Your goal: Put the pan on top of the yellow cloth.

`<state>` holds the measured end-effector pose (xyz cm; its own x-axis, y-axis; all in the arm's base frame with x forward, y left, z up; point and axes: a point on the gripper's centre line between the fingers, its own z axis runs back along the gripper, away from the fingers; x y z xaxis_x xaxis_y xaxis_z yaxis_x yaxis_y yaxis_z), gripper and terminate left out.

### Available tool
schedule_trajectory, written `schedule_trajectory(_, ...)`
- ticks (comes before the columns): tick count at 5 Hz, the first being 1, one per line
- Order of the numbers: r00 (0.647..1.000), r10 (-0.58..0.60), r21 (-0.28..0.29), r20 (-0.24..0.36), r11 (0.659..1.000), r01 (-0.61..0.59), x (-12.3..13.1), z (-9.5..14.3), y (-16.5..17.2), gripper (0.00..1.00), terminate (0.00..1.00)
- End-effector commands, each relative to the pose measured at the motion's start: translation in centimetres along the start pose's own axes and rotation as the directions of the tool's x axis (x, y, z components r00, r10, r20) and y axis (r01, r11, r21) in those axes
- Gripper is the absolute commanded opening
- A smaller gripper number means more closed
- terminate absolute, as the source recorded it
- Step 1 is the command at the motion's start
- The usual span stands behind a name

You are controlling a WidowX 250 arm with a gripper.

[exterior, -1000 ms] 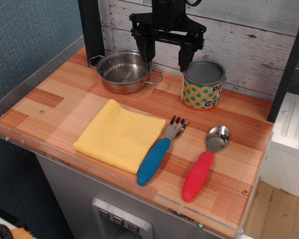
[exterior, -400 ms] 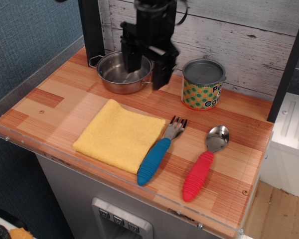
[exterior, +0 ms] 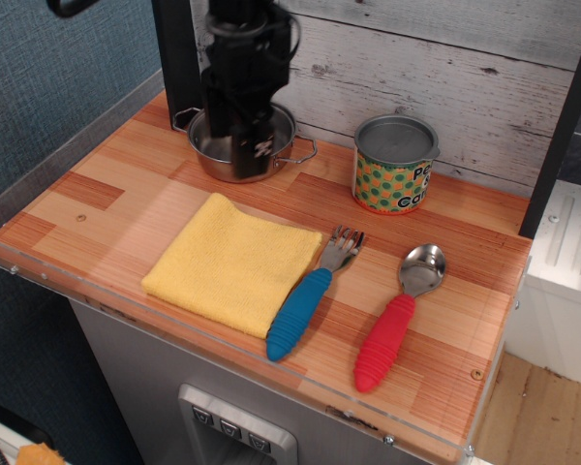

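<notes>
Pan (exterior: 283, 145) under hand (exterior: 240, 145), near back wall

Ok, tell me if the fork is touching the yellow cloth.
Touching. In the only view, the fork lies against the right edge of the yellow cloth, its tines just right of the corner, with no wood showing between handle and cloth.

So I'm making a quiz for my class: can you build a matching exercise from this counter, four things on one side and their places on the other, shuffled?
Things:
1. pan
2. cloth
3. can
4. spoon

Places:
A. front right, right of the fork
B. back left, under the gripper
C. back, by the wall, right of the pan
D. front left, just left of the fork

Pairs: 1-B, 2-D, 3-C, 4-A
</notes>
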<state>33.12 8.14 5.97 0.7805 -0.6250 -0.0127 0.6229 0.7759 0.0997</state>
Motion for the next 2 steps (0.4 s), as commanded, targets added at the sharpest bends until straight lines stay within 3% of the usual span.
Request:
schedule_trajectory(1, 0.997, -0.070, 0.080, 0.041, 0.995, 0.067, 0.8, -0.9, 3.8, 1.00, 0.00)
schedule_trajectory(2, 0.993, -0.099, 0.065, 0.059, 0.993, 0.095, 1.8, -2.7, 4.3, 1.00, 0.00)
